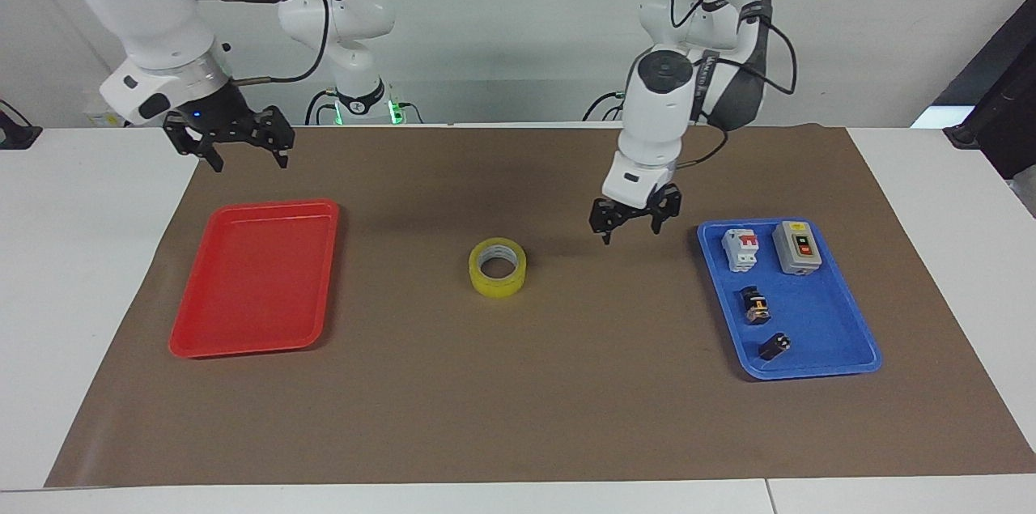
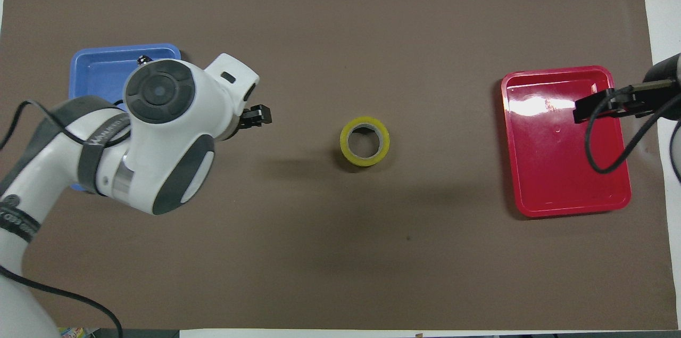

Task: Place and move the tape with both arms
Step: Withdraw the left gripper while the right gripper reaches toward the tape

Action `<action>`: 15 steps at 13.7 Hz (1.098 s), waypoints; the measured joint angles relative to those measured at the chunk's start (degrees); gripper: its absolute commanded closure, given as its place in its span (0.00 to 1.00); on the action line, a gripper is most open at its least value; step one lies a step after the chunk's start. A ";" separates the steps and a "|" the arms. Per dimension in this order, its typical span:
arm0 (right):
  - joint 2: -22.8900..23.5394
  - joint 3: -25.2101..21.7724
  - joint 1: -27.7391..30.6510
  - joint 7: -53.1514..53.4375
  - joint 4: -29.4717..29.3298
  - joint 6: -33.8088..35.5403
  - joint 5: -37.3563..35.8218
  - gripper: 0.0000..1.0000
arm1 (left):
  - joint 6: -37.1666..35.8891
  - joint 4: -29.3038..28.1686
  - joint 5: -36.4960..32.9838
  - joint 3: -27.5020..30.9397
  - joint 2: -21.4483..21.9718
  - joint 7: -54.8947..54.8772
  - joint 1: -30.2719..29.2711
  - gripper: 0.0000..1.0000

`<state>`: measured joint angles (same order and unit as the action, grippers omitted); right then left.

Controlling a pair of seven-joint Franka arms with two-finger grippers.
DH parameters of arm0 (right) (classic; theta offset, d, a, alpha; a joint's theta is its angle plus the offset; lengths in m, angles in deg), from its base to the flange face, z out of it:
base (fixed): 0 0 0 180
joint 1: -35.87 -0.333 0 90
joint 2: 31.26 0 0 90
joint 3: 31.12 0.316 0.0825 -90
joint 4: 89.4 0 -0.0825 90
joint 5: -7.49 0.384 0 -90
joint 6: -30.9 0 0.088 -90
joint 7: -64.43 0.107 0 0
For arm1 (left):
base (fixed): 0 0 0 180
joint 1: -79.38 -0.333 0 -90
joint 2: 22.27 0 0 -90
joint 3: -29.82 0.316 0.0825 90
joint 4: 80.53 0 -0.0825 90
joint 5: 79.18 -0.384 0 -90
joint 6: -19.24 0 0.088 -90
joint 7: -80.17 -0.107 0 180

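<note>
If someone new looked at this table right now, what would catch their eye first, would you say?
Probably the yellow tape, lying alone on the brown mat midway between the red tray at the right arm's end and the blue tray of electrical parts at the left arm's end. Next, the open left gripper hanging over the mat between tape and blue tray.
</note>
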<state>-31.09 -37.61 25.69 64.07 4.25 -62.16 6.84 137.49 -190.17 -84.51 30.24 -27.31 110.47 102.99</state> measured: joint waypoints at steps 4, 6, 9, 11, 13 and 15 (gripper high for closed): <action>7.19 0.33 -10.20 13.05 1.50 -12.47 1.84 0.00 | -4.71 1.99 3.84 0.53 2.48 -15.78 -12.44 0.00; 12.19 0.40 -13.82 17.40 2.03 -19.02 2.51 0.00 | -8.99 5.03 5.24 0.68 2.76 -22.30 -17.62 0.00; 17.47 0.43 -17.57 20.95 3.13 -25.42 3.00 0.00 | -16.15 11.82 5.38 0.77 2.86 -27.08 -22.65 0.00; 20.79 0.44 -20.21 23.64 3.77 -29.62 3.07 0.00 | -20.92 15.52 5.41 0.77 2.89 -28.19 -23.48 0.00; 23.31 0.43 -21.89 25.28 5.64 -33.75 3.07 0.00 | -25.07 17.91 5.43 0.53 2.99 -28.20 -23.44 0.00; 23.62 0.41 -22.40 25.37 8.31 -35.64 3.08 0.00 | -29.25 18.60 6.13 0.33 3.67 -28.21 -23.38 0.00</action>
<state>-7.47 -37.20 3.30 89.44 12.56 -97.80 9.92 108.24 -171.58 -78.38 30.57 -23.64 82.26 79.61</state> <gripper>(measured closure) 0.000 0.000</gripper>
